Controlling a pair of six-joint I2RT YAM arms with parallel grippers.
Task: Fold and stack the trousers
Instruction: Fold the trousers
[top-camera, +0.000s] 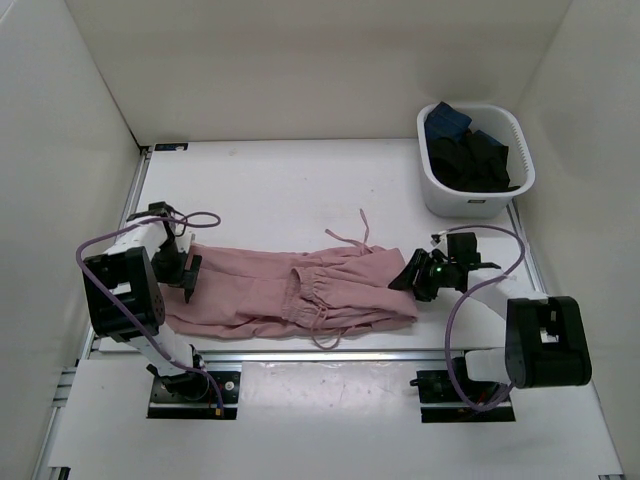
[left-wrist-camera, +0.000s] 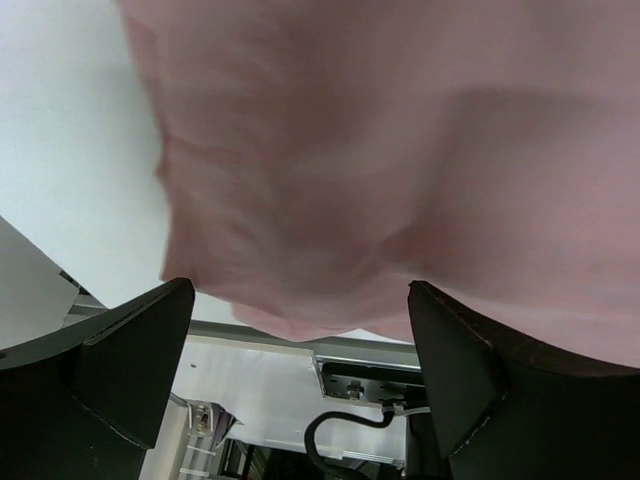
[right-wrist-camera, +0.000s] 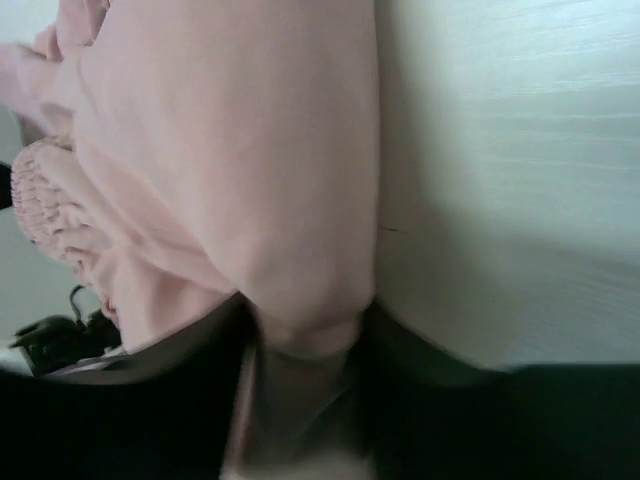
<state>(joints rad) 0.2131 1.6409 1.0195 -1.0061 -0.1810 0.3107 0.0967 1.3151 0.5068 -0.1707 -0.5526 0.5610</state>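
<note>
Trousers (top-camera: 290, 290) lie stretched left to right across the near part of the table (top-camera: 270, 190). My right claw (top-camera: 404, 279) pinches the fabric at their right end. My left claw (top-camera: 190, 282) is spread wide at the left end, gripping nothing. Step in hand, as I judge it: pulling the trousers to the right by their right end. The next move calls for the right claw to drag the cloth right while the left stays open.

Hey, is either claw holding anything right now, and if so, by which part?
The right claw is pinching the trousers at the edge of their right end. The left claw sits open at the left end, gripping nothing.
</note>
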